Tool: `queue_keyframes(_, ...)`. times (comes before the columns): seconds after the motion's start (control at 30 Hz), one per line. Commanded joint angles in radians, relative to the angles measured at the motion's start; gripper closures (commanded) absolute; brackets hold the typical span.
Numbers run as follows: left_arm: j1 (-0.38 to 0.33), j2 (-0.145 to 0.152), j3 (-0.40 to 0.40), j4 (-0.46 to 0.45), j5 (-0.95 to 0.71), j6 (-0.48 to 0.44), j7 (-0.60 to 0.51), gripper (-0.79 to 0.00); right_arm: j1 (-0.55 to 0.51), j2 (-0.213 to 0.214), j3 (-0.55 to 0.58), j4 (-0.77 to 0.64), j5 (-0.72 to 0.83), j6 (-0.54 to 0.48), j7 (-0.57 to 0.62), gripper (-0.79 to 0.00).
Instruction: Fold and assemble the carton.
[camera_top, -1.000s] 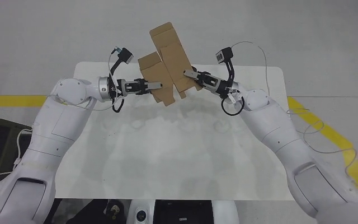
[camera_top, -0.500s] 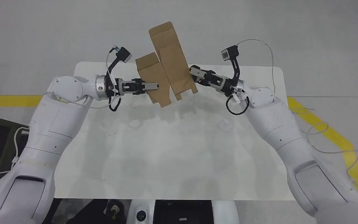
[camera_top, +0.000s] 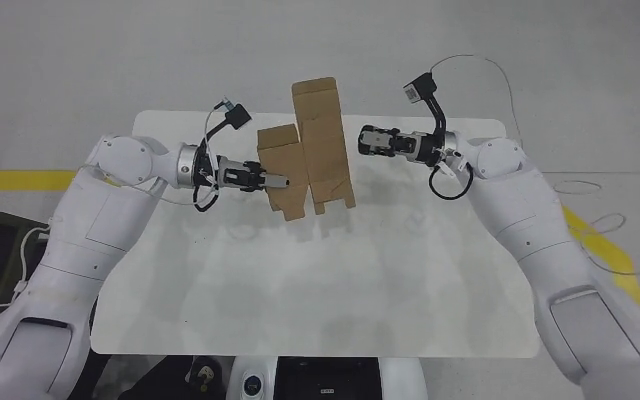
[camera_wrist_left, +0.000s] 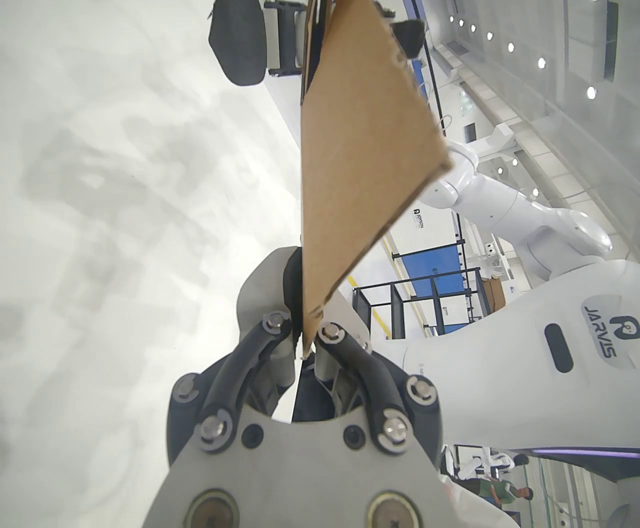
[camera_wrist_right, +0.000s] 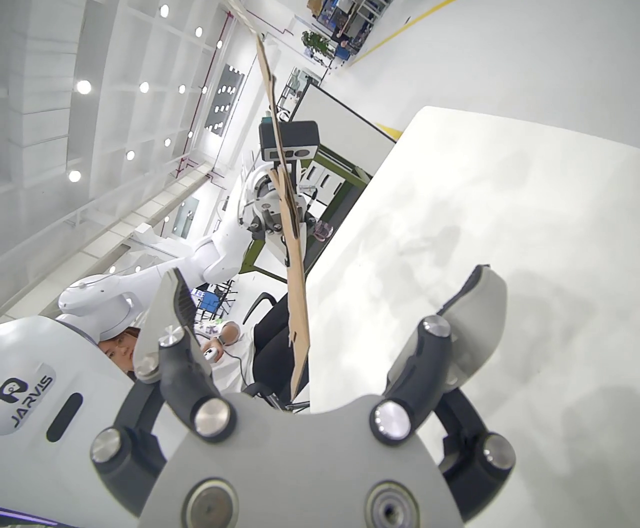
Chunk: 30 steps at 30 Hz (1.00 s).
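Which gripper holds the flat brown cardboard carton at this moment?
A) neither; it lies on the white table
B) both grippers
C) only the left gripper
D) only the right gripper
C: the left gripper is shut on an edge of the flat brown cardboard carton, which is lifted above the table, while the right gripper has its fingers spread wide and is not closed on it.

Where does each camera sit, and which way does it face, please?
Top view: above the arms, looking down at the table; both arms show, left gripper shut on the carton, right gripper open beside it.
Left wrist view: on the left wrist, looking along its gripper at the clamped carton; right arm beyond.
Right wrist view: on the right wrist, looking past its gripper at the carton edge-on; left arm beyond.
Shared: both wrist views see carton and table from opposite sides.
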Motion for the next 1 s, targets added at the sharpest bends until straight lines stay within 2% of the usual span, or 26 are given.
queue_keyframes(0.0,0.002,0.009,0.016,-0.011,0.001,-0.002,0.003,0.0,-0.003,0.006,-0.007,-0.025,0.011,0.015,0.015,-0.785)
queue_keyframes(0.2,-0.002,0.033,0.07,-0.037,-0.018,-0.005,0.005,0.0,-0.003,0.025,-0.052,-0.09,0.013,0.051,0.051,-0.785)
queue_keyframes(0.53,-0.026,0.057,0.148,-0.042,-0.09,0.004,-0.004,0.0,0.018,0.048,-0.178,-0.136,-0.032,-0.047,-0.046,-0.785)
queue_keyframes(0.57,-0.029,0.058,0.154,-0.042,-0.095,0.004,-0.004,0.0,0.023,0.05,-0.192,-0.137,-0.035,-0.058,-0.058,-0.76)
queue_keyframes(0.6,-0.031,0.06,0.161,-0.042,-0.099,0.004,-0.004,0.0,0.027,0.053,-0.207,-0.135,-0.036,-0.07,-0.069,-0.727)
queue_keyframes(0.63,-0.034,0.061,0.167,-0.043,-0.103,0.003,-0.003,0.0,0.033,0.055,-0.221,-0.132,-0.036,-0.08,-0.08,-0.6)
queue_keyframes(0.73,-0.041,0.064,0.185,-0.042,-0.112,0.001,-0.001,0.0,0.048,0.061,-0.259,-0.121,-0.017,-0.099,-0.098,-0.394)
queue_keyframes(0.77,-0.043,0.066,0.19,-0.041,-0.118,0.001,-0.001,0.0,0.053,0.063,-0.271,-0.118,-0.012,-0.104,-0.104,-0.369)
queue_keyframes(0.9,-0.051,0.07,0.206,-0.035,-0.142,0.002,-0.002,0.0,0.079,0.071,-0.319,-0.114,0.013,-0.117,-0.117,-0.163)
queue_keyframes(0.97,-0.054,0.072,0.213,-0.033,-0.144,0.0,0.0,0.0,0.091,0.074,-0.341,-0.114,0.027,-0.123,-0.123,-0.012)
